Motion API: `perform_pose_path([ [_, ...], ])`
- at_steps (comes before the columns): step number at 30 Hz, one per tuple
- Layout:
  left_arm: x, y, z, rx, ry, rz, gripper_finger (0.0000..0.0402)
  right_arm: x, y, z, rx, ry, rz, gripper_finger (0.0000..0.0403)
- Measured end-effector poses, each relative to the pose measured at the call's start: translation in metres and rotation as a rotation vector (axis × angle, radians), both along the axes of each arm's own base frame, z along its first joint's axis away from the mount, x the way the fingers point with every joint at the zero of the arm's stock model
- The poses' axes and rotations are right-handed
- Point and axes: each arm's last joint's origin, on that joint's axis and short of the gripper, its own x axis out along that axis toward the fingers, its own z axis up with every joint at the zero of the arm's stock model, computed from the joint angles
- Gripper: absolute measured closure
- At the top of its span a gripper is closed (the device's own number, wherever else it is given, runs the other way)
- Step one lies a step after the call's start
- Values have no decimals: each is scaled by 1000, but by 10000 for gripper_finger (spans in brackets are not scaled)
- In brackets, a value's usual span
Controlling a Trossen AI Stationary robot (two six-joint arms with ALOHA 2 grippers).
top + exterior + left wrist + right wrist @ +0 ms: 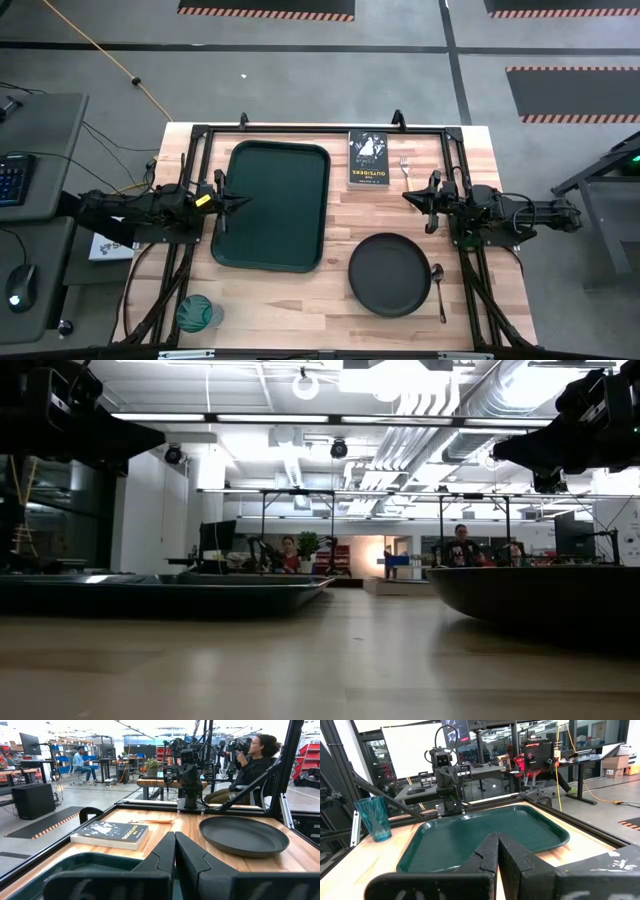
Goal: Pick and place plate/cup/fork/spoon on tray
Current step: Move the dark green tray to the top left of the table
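Note:
The dark green tray (272, 205) lies flat on the table's left half. The black plate (390, 274) lies on the table near the front right. The spoon (440, 288) lies just right of the plate. The fork (405, 166) lies at the back, right of a black book. The teal cup (198, 312) stands upright at the front left corner. My left gripper (246, 199) is shut and empty above the tray's left rim. My right gripper (406, 197) is shut and empty above the table, behind the plate.
A black book with white print (368, 158) lies at the back between the tray and the fork. Black frame rails (320, 128) run along the table's far and side edges. People sit in the room beyond the table.

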Motion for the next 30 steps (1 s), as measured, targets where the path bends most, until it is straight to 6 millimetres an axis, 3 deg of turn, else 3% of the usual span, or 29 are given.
perform_pose_path([
  [13,0,0,1,-17,-10,-1,398,0,0,0,0,0,0,402],
  [23,-1,0,12,-60,-132,-7,398,0,0,0,0,0,0,402],
  [30,-4,2,30,22,-274,66,388,0,0,0,0,0,0,402],
])
